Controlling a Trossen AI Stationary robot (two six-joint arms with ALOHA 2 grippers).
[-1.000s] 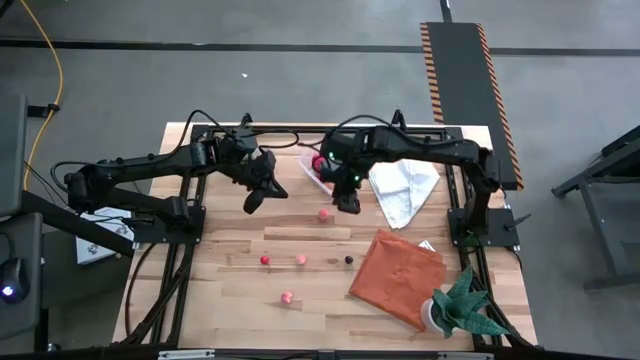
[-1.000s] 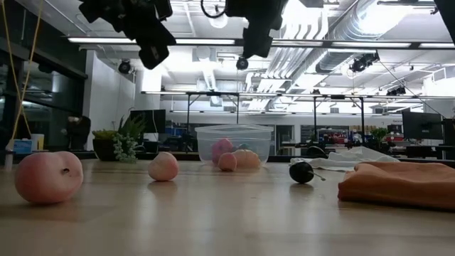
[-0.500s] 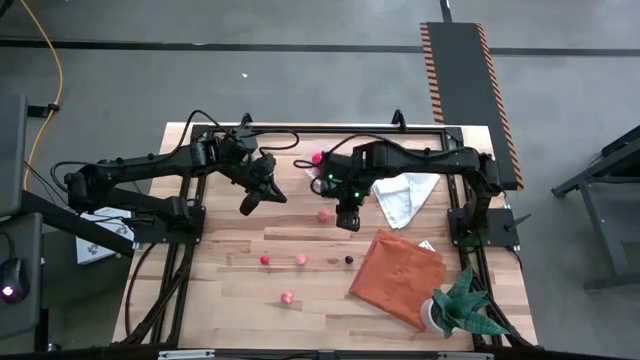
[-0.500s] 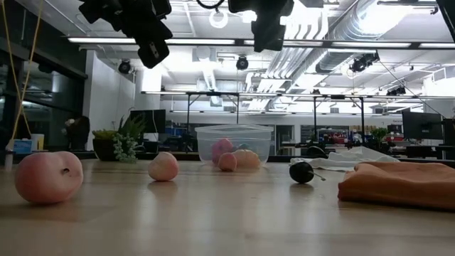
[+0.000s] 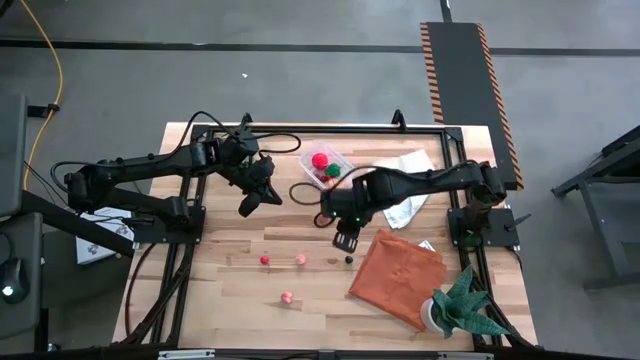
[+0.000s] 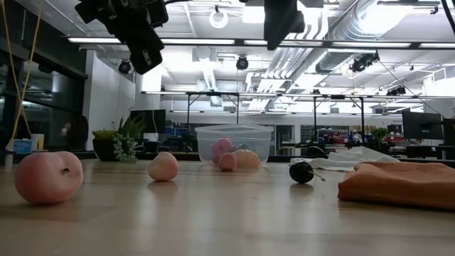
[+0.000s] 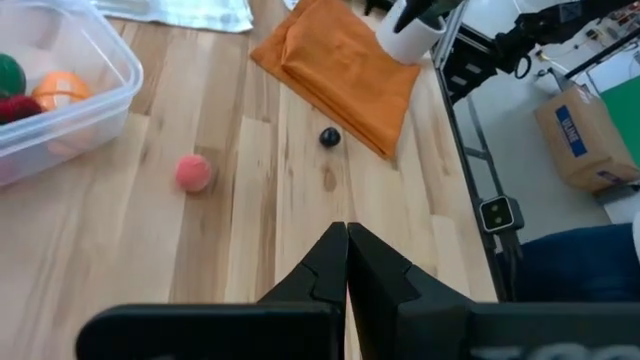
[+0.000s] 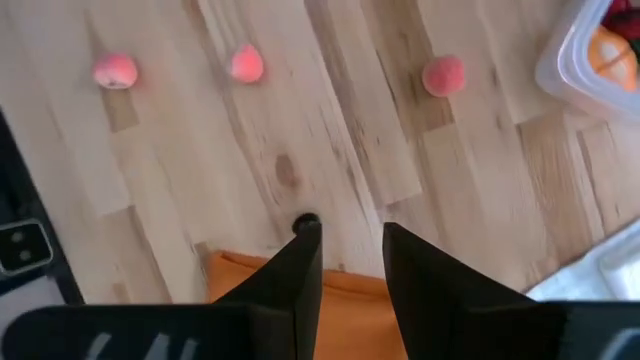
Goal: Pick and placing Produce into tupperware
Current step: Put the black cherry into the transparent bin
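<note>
The right gripper (image 8: 345, 262), jaws released and empty, hovers over the wooden counter (image 5: 230, 290); the small dark purple round fruit (image 8: 305, 221) lies just ahead, beside the orange cloth (image 8: 340, 285). Left jaws clenched.

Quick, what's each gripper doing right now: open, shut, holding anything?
Left gripper: shut, empty, raised beside the tupperware.
Right gripper: open, empty, above the dark purple produce.

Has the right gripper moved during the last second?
Yes. In the high view the right gripper has moved away from the tupperware toward the near table edge, and now hangs beside the orange cloth.
</note>
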